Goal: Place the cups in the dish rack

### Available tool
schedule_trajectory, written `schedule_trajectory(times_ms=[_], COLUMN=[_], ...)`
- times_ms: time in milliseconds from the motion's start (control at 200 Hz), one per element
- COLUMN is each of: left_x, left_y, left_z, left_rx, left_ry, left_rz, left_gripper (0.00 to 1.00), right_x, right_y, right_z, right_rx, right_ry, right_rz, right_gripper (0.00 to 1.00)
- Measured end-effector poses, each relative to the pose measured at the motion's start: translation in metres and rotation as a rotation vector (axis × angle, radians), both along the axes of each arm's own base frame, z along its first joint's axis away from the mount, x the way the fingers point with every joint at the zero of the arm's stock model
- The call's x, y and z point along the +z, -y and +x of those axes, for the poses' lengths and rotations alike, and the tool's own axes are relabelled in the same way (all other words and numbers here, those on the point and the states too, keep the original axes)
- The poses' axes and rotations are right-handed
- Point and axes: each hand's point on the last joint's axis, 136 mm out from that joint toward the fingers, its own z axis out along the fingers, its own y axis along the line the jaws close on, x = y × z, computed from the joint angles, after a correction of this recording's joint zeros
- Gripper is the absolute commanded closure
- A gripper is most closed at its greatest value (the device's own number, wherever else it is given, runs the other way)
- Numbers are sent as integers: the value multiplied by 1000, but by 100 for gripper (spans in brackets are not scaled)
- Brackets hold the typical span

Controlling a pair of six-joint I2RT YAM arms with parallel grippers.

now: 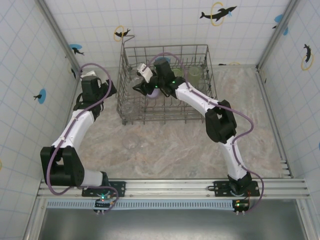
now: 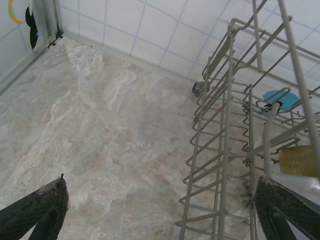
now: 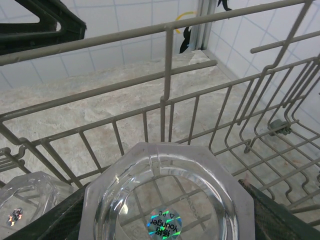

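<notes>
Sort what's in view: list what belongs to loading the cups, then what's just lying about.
Belongs to the job:
dish rack
cup gripped by the right gripper, inside the rack
clear cup beside it
pale green cup at the rack's far side

Just lying about:
dolphin sticker on the tiled wall
left gripper, open and holding nothing, beside the rack

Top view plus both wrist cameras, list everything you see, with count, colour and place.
dish rack: one, grey wire, far centre of the table
clear cup: one, see-through, between the right gripper's fingers, inside the rack
second clear cup: one, see-through, beside the first
green cups: two, pale green, rack's far right part
lilac cup: one, lilac, in the rack under the right wrist
table: one, marbled beige
left gripper: one, black, open and empty, left of the rack
right gripper: one, black, shut on the clear cup
</notes>
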Motion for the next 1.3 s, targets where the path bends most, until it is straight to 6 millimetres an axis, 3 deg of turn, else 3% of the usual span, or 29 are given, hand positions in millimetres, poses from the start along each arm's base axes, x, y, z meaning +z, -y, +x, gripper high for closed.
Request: schedule_trajectory(times_ms=[235, 576, 846, 1036, 1296], left_x=[0, -6, -6, -5, -6], left_y=[-7, -4, -2, 0, 1], left_z=[1, -1, -1, -1, 0], left_rx=[12, -18, -27, -35, -43], left_ry=[3, -4, -5, -3, -4], left_rz=[-4, -29, -38, -43, -55], left_gripper=[3, 3, 3, 3, 3], right_x=[6, -38, -46, -53, -58], right_y=[-14, -29, -32, -34, -38], right_z=[-2, -9, -6, -8, -9], right_rx=[41, 81, 85, 80, 70], right_ry=[70, 59, 100, 132, 156], right_rz=[-2, -65, -115, -157, -186], right_gripper=[54, 55, 52, 43, 10])
